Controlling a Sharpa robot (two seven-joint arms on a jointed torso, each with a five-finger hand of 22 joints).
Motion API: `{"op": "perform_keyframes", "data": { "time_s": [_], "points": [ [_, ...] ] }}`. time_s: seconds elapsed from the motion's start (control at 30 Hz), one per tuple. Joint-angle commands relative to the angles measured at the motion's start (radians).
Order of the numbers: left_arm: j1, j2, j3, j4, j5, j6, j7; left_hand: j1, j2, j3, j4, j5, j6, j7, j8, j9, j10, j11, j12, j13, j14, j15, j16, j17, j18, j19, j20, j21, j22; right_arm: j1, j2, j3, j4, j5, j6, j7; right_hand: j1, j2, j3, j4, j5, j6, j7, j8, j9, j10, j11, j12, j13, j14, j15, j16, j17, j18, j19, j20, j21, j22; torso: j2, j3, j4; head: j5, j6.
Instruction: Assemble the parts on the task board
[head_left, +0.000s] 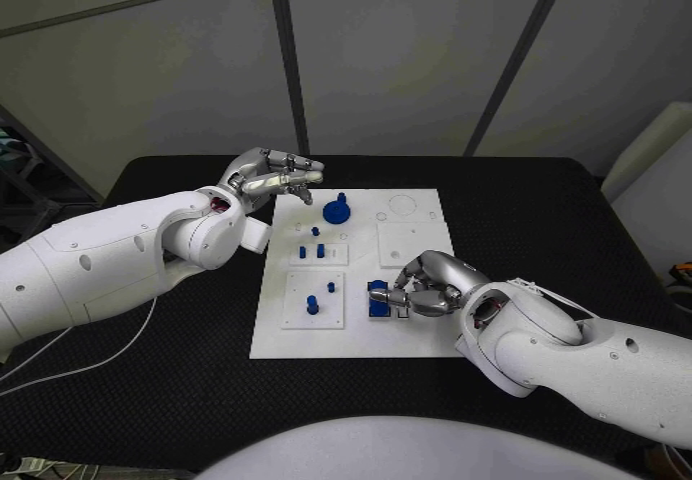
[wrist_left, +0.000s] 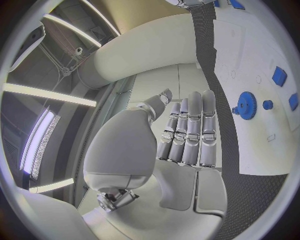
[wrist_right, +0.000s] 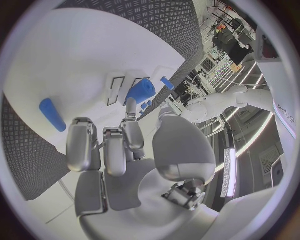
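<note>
Near the board's (head_left: 418, 340) front edge our right hand (head_left: 426, 285) touches a blue part (head_left: 379, 300); left hand (head_left: 274, 175) hovers spread beside the gear (head_left: 336, 210).

Light's pretty even and soft from overhead, so my task board (head_left: 353, 330) looks bright white against the dark table (head_left: 548, 230) with only faint shadows under my arms. My wrist cams are heavy fisheye, edges bend hard and fade into a dark ring, and long ceiling light strips glare along the rim. Silver fingers (wrist_left: 190, 130) catch mild shine, and everything stays reasonably sharp.
</note>
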Motion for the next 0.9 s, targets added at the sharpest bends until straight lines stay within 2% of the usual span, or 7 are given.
{"op": "perform_keyframes", "data": {
  "time_s": [0.03, 0.13, 0.27, 0.33, 0.43, 0.63, 0.9],
  "points": [
    [0.001, -0.001, 0.001, 0.003, 0.002, 0.008, 0.005, -0.002, 0.009, -0.006, -0.002, -0.001, -0.003, 0.004, -0.006, 0.0, -0.009, 0.001, 0.005, 0.002, -0.009, -0.001, -0.003, -0.001, -0.011, 0.003, 0.006, -0.004, -0.001, 0.001, -0.006, 0.0, -0.001, -0.014, 0.017, 0.017, 0.065, 0.002, 0.011, -0.023, 0.024, 0.0, -0.005, 0.003, 0.004, 0.007, -0.004, 0.004, 0.003, 0.088, -0.006, -0.002, 0.187, -0.004, 0.001, -0.005, 0.0, 0.019, -0.001, -0.0003, 0.0015, 0.0, 0.001],
    [0.001, -0.001, 0.001, 0.002, 0.002, 0.007, 0.005, -0.002, 0.009, -0.006, -0.002, -0.001, -0.003, 0.004, -0.006, 0.0, -0.009, 0.001, 0.005, 0.002, -0.009, -0.001, -0.003, -0.001, -0.011, 0.003, 0.006, -0.004, -0.001, 0.001, -0.009, 0.0, -0.001, -0.021, 0.024, 0.019, 0.156, 0.006, 0.026, -0.065, 0.057, 0.0, -0.007, 0.003, 0.008, 0.008, -0.006, 0.004, 0.005, 0.088, -0.008, -0.002, 0.187, -0.004, 0.001, -0.006, 0.0, 0.02, 0.0, 0.0003, 0.001, 0.0, 0.002],
    [0.001, -0.001, 0.001, 0.002, 0.002, 0.007, 0.005, -0.002, 0.009, -0.006, -0.002, -0.001, -0.003, 0.004, -0.006, 0.0, -0.009, 0.001, 0.005, 0.002, -0.009, -0.001, -0.003, -0.001, -0.011, 0.003, 0.006, -0.004, -0.001, 0.001, -0.008, 0.0, -0.004, -0.028, 0.028, 0.02, 0.206, 0.016, 0.032, -0.089, 0.051, 0.002, -0.008, 0.003, 0.01, 0.01, -0.007, 0.004, 0.007, 0.088, -0.009, -0.001, 0.188, -0.005, 0.003, -0.007, 0.001, 0.022, 0.001, 0.0002, 0.0014, 0.0, 0.002],
    [0.001, -0.001, 0.001, 0.002, 0.002, 0.008, 0.005, -0.001, 0.01, -0.006, -0.002, -0.001, -0.003, 0.004, -0.006, 0.0, -0.01, 0.001, 0.006, 0.002, -0.01, -0.001, -0.003, -0.002, -0.011, 0.003, 0.006, -0.005, -0.001, 0.001, -0.005, 0.0, -0.007, -0.031, 0.029, 0.019, 0.228, 0.026, 0.037, -0.099, 0.031, 0.004, -0.009, 0.002, 0.011, 0.011, -0.008, 0.004, 0.008, 0.089, -0.009, -0.001, 0.189, -0.005, 0.004, -0.008, 0.001, 0.024, 0.001, 0.0004, 0.0014, 0.001, 0.001],
    [0.001, -0.001, 0.001, 0.002, 0.002, 0.007, 0.005, -0.001, 0.01, -0.006, -0.002, -0.001, -0.003, 0.004, -0.006, 0.0, -0.01, 0.001, 0.006, 0.002, -0.01, -0.001, -0.003, -0.002, -0.011, 0.003, 0.006, -0.005, -0.001, 0.001, -0.001, 0.0, -0.013, -0.034, 0.03, 0.017, 0.239, 0.034, 0.04, -0.104, 0.016, 0.006, -0.01, 0.002, 0.012, 0.012, -0.008, 0.004, 0.01, 0.089, -0.01, 0.0, 0.19, -0.005, 0.005, -0.008, 0.002, 0.026, 0.001, 0.0, 0.0019, 0.001, 0.001],
    [0.001, -0.001, 0.001, 0.002, 0.002, 0.007, 0.005, -0.001, 0.01, -0.006, -0.002, -0.001, -0.003, 0.004, -0.006, 0.0, -0.01, 0.001, 0.006, 0.002, -0.01, -0.001, -0.003, -0.002, -0.011, 0.003, 0.006, -0.005, -0.001, 0.001, 0.01, 0.0, -0.027, -0.037, 0.031, 0.009, 0.247, 0.038, 0.042, -0.107, 0.011, 0.008, -0.011, 0.002, 0.012, 0.014, -0.009, 0.007, 0.012, 0.089, -0.01, 0.0, 0.191, -0.005, 0.006, -0.009, 0.003, 0.027, 0.001, 0.0006, 0.0032, 0.003, -0.002],
    [0.001, -0.001, 0.001, 0.002, 0.002, 0.007, 0.005, -0.001, 0.01, -0.006, -0.002, -0.001, -0.003, 0.004, -0.006, 0.0, -0.01, 0.001, 0.006, 0.002, -0.01, -0.001, -0.003, -0.002, -0.011, 0.003, 0.006, -0.005, -0.001, 0.001, 0.011, 0.0, -0.037, -0.044, 0.016, 0.005, 0.251, 0.044, 0.044, -0.108, 0.01, 0.01, -0.011, 0.002, 0.013, 0.016, -0.01, 0.009, 0.015, 0.089, -0.011, 0.0, 0.192, -0.006, 0.006, -0.009, 0.003, 0.027, 0.001, 0.0006, 0.0, 0.004, -0.004]
  ]
}}
